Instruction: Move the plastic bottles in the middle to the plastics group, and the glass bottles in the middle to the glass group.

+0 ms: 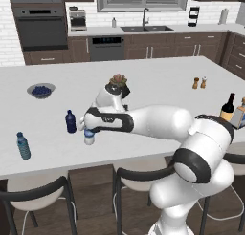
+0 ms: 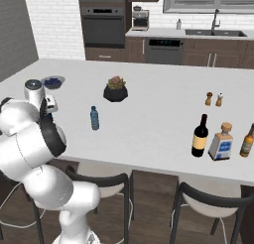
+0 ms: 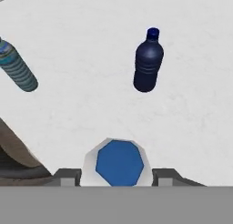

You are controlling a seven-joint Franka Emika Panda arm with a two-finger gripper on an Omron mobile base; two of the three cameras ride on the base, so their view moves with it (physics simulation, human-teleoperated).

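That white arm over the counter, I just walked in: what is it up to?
The white arm's gripper is down over a small clear bottle with a blue cap standing on the white island counter, fingers either side of the cap. An opaque dark blue bottle stands just beyond, a bluish labelled water bottle further left.

No legible text on any label.

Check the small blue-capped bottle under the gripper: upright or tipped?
Upright. The bottle stands on the island counter, and the hand view looks straight down on its blue cap.
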